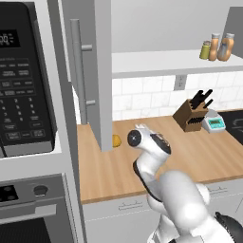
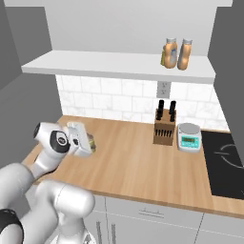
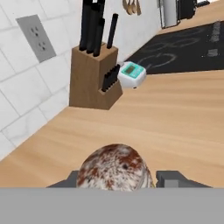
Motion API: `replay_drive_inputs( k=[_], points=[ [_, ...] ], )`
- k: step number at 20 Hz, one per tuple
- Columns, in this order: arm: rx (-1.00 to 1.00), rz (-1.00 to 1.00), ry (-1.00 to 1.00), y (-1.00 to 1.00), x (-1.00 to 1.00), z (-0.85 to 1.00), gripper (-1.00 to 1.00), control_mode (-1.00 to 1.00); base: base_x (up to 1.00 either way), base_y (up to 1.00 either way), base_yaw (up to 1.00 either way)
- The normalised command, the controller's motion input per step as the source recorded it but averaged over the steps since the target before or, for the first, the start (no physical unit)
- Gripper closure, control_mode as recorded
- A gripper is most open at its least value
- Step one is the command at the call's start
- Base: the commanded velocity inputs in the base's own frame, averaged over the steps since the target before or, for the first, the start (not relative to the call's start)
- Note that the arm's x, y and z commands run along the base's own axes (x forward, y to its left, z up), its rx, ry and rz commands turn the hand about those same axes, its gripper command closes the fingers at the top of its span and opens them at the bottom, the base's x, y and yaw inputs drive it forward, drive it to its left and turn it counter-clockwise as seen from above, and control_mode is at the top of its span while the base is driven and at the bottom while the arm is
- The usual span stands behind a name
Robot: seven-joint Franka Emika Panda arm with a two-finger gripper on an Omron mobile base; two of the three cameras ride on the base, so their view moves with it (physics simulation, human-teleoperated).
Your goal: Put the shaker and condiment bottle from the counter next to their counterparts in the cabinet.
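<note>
The shaker (image 3: 114, 168) stands on the wooden counter, its mottled white and brown cap rising between my two finger tips. My gripper (image 3: 116, 179) points level toward the knife block, a finger close on each side of the cap, with a sliver of gap at the right finger. From the right, the gripper (image 2: 88, 143) reaches the yellow-green shaker (image 2: 92, 142). From the left, the hand (image 1: 160, 141) covers it. On the cabinet shelf (image 1: 156, 61) stand a matching shaker (image 1: 205, 50), the slim condiment bottle (image 1: 214, 46) and a fatter orange bottle (image 1: 226, 46). The cabinet door (image 1: 102, 71) hangs open.
A knife block (image 2: 164, 126) and a small scale (image 2: 189, 138) stand at the back of the counter, with a black cooktop (image 2: 228, 162) to their right. The microwave (image 1: 23, 80) is at the left. A small yellow-orange thing (image 1: 116, 141) lies at the foot of the door.
</note>
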Motion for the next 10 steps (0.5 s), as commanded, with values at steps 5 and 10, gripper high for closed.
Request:
replay_drive_inputs(
  k=[5, 10],
  points=[
    [0.00, 0.13, -0.09, -0.33, -0.53, 0.37, 1.00, -1.00, 0.00, 0.00, 0.00],
    [0.00, 0.14, -0.09, -0.33, -0.51, 0.34, 1.00, -1.00, 0.00, 0.00, 0.00]
  ],
)
